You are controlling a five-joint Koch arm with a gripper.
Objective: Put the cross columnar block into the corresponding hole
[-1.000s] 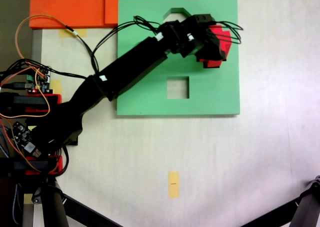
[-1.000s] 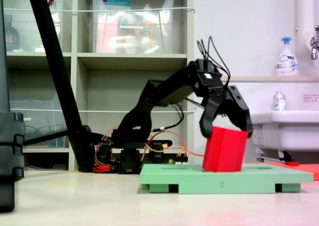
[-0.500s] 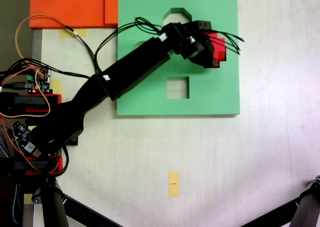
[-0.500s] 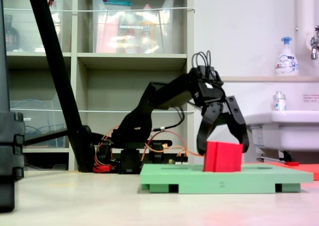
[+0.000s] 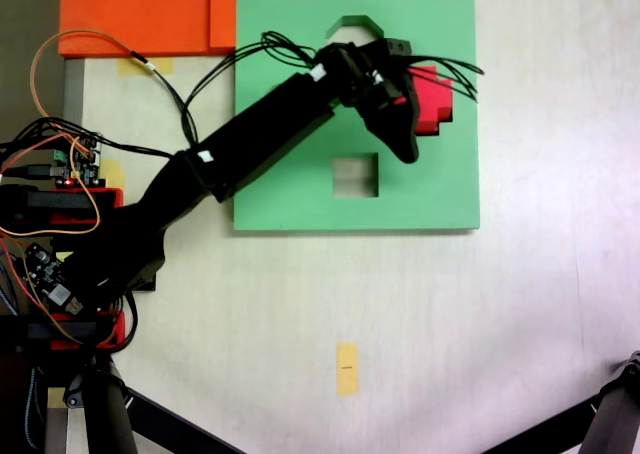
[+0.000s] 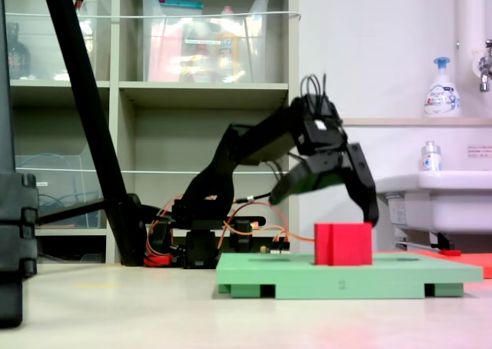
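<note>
On my screen the room behind the rig was a pale wall with a tall shelf unit (image 6: 154, 95) filling the left half of a fixed view, clear storage bins (image 6: 204, 45) on its upper shelf, and a white sink (image 6: 438, 203) with a soap pump bottle (image 6: 442, 88) at the right edge. The tabletop (image 5: 520, 324) was a whitish, bare-looking surface; I saw a small yellow tape strip (image 5: 346, 368) at lower centre and orange foam sheets (image 5: 160, 12) in the upper left corner.

The green foam board (image 5: 440, 189) lay in the upper middle of the frame, with a square cutout (image 5: 355, 175) near its centre. The black arm (image 5: 240, 149) reached in from the left edge across the board.

The cross columnar block (image 6: 343, 244) stood upright, sunk into the board at the corresponding hole (image 5: 432, 102), its red top rising above the green surface. The claw (image 6: 330, 199) hung just above it, jaws spread wide and grasping nothing.
</note>
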